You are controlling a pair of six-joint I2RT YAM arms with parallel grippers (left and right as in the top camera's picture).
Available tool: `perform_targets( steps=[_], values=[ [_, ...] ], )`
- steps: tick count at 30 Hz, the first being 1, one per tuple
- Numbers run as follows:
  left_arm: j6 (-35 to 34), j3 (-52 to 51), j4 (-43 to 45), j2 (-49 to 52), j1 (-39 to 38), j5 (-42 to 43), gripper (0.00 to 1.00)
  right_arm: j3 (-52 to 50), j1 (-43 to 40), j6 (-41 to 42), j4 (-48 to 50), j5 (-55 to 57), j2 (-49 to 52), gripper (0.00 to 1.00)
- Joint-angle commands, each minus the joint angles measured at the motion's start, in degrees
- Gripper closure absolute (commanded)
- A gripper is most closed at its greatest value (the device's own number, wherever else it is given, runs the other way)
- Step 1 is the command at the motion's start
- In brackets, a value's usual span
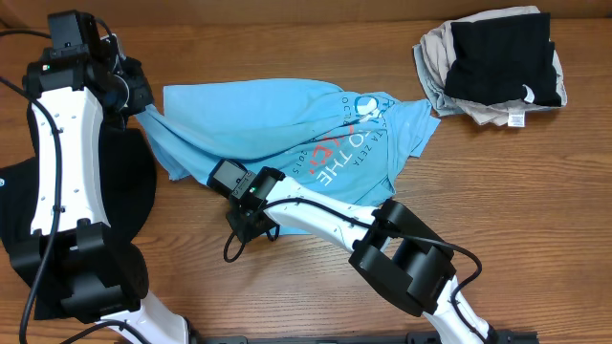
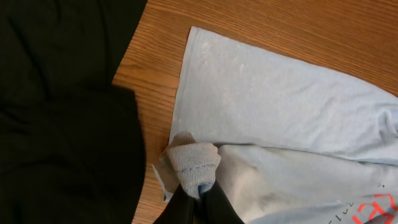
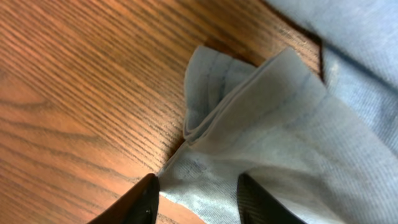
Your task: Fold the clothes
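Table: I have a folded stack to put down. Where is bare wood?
Bare wood lies right of the blue T-shirt, below the folded pile, and along the far edge between that pile and the left arm. The near left is crowded by the black garment and the left arm.

A light blue T-shirt [image 1: 287,124] of soft cloth, printed with red, white and dark lettering, is lying rumpled across the middle of the wooden table [image 1: 535,191], print facing up. Its left corner is bunching into a tight wad, and its near hem is doubling over in layers. A large plain black garment [image 1: 129,186] is lying crumpled just beside it on the left. Well apart, at the far right, a beige garment [image 1: 435,62] is sitting in a heap under a folded black cloth [image 1: 502,62].
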Motion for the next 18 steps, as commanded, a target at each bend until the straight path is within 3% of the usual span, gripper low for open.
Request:
perform_targets(
  steps=[1,3,9,10,12,13,18],
  values=[
    [-0.7,0.3,0.2,0.0,0.0,-1.2,0.96,-0.8,0.3,0.6,-0.4,0.0,1.3,0.72],
    [-0.7,0.3,0.1,0.0,0.0,-1.4,0.96,-0.8,0.3,0.6,-0.8,0.0,1.3,0.85],
    [-0.7,0.3,-1.7,0.0,0.0,-3.5,0.96,-0.8,0.3,0.6,-0.9,-0.5,1.3,0.85],
    [-0.7,0.3,-1.8,0.0,0.0,-3.6,0.96,-0.8,0.3,0.6,-0.9,-0.5,1.3,0.83],
    [-0.7,0.3,-1.8,0.0,0.0,-4.0,0.96,-0.8,0.3,0.5,-0.9,-0.5,1.3,0.62],
    [-0.7,0.3,-1.7,0.0,0.0,-4.3,0.96,-0.8,0.3,0.5,-0.8,-0.5,1.3,0.56],
    [-0.7,0.3,-1.4,0.0,0.0,-4.8,0.96,-0.8,0.5,-1.0,0.2,-0.4,1.3,0.50]
  ],
)
